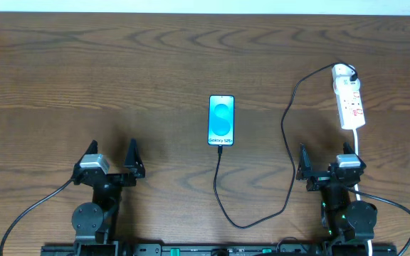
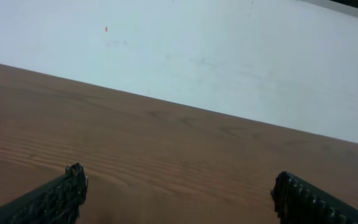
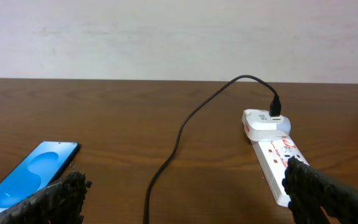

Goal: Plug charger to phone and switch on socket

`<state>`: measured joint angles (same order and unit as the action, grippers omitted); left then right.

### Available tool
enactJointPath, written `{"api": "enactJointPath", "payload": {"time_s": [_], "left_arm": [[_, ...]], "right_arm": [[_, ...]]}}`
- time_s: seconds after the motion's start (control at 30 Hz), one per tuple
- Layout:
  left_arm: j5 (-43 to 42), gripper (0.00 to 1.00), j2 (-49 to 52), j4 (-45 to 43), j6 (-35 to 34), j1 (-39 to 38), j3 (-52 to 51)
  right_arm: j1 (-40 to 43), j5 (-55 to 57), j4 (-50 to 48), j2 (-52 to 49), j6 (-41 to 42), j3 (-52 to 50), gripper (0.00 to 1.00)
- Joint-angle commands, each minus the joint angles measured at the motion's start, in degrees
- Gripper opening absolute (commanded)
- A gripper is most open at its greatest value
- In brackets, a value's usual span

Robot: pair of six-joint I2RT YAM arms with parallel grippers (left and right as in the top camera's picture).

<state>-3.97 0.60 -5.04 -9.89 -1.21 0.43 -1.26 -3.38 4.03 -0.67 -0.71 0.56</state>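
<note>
The phone (image 1: pixel 221 119) lies flat at the table's middle, blue-and-white screen up; it also shows in the right wrist view (image 3: pixel 27 177). The black charger cable (image 1: pixel 288 135) runs from the phone's near end, loops toward me, then up to a white adapter at the far end of the white socket strip (image 1: pixel 349 96). In the right wrist view the cable (image 3: pixel 179 134) reaches the strip (image 3: pixel 272 149). My left gripper (image 1: pixel 112 158) is open and empty at the near left, over bare wood (image 2: pixel 179 186). My right gripper (image 1: pixel 324 160) is open and empty, near the strip's near end (image 3: pixel 182 186).
The strip's white cord (image 1: pixel 358 146) runs toward me beside my right arm. A pale wall (image 2: pixel 197 43) rises behind the table's far edge. Black arm cables trail at the near corners.
</note>
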Motion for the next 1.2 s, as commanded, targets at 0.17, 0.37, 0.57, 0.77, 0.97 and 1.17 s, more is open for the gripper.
{"api": "enactJointPath", "payload": {"time_s": [0.17, 0.37, 0.57, 0.77, 0.97, 1.17], "left_arm": [[-0.22, 0.98, -0.55, 2.08, 9.14, 0.28, -0.20], [1.86, 0.98, -0.55, 9.07, 9.49, 0.28, -0.20], [2.08, 0.98, -0.55, 9.07, 10.14, 0.28, -0.20], [2.12, 0.98, -0.55, 9.11, 10.80, 0.28, -0.20], [3.17, 0.98, -0.55, 9.27, 10.78, 0.28, -0.20], [3.15, 0.98, -0.55, 9.27, 10.75, 0.28, -0.20]], "right_arm": [[-0.28, 0.20, 0.04, 0.37, -0.85, -0.24, 0.99], [-0.28, 0.20, 0.04, 0.35, -0.85, -0.24, 0.99], [-0.28, 0.20, 0.04, 0.35, -0.85, -0.24, 0.99], [-0.28, 0.20, 0.07, 0.35, -0.85, -0.24, 0.99], [-0.28, 0.20, 0.07, 0.35, -0.85, -0.24, 0.99], [-0.28, 0.20, 0.07, 0.35, -0.85, -0.24, 0.99]]}}
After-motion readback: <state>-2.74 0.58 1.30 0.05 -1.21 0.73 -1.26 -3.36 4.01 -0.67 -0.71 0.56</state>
